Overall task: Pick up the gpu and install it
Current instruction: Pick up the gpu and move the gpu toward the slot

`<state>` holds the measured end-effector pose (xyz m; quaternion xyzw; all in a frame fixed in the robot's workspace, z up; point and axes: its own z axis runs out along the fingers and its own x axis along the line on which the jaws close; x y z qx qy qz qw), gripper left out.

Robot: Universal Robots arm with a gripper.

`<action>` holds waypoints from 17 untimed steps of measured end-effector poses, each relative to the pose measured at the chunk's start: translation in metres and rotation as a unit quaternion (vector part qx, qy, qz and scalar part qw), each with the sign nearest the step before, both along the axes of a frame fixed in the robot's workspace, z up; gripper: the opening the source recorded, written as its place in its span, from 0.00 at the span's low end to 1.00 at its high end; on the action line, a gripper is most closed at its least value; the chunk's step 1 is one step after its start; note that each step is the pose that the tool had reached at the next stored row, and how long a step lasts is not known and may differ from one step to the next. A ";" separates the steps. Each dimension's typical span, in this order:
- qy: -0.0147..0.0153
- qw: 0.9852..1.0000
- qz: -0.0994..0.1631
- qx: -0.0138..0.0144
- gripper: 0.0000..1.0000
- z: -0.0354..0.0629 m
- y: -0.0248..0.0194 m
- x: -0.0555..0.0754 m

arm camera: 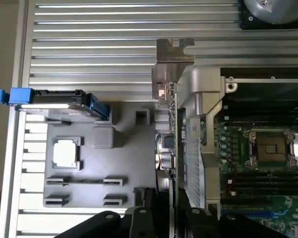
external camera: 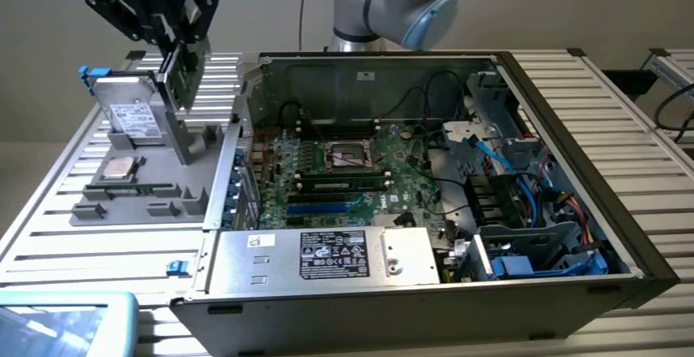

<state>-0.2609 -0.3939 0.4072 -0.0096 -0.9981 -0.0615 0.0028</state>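
Green board and black cooler hang edge-down between my fingers (external camera: 165,32): the gpu (external camera: 182,76) is in my gripper (external camera: 179,44), at the upper left of the exterior view. My jaws stand about halfway closed, clamped on the card's two faces. The card is upright, its lower edge close over the grey fixture tray (external camera: 201,170); I cannot tell whether it touches the tray's holder. Just beside it, toward the exterior view's left, a hard drive (external camera: 130,117) leans on the same tray, with a processor chip (external camera: 117,168) lying flat below it in the frame.

From my wrist camera I see the gpu (arm camera: 173,116) edge-on, running out from my gripper (arm camera: 171,215) to its metal bracket (arm camera: 175,52) at the far end. It hangs over the tray, to the left of the open computer case (external camera: 358,80). The case lies at the centre of the exterior view on the slatted table (external camera: 97,247), its motherboard (external camera: 407,170) and processor socket (external camera: 349,155) exposed, well apart from the card.
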 end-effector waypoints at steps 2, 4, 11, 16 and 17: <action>0.003 1.000 0.000 0.000 0.28 0.0061 -0.0011 0.006; 0.007 1.000 0.000 0.000 0.28 0.0092 -0.0016 0.010; 0.013 1.000 0.000 0.000 0.28 0.0187 -0.0041 0.036; 0.016 1.000 0.000 0.000 0.28 0.0194 -0.0074 0.057; 0.017 1.000 0.000 0.000 0.28 0.0194 -0.0084 0.062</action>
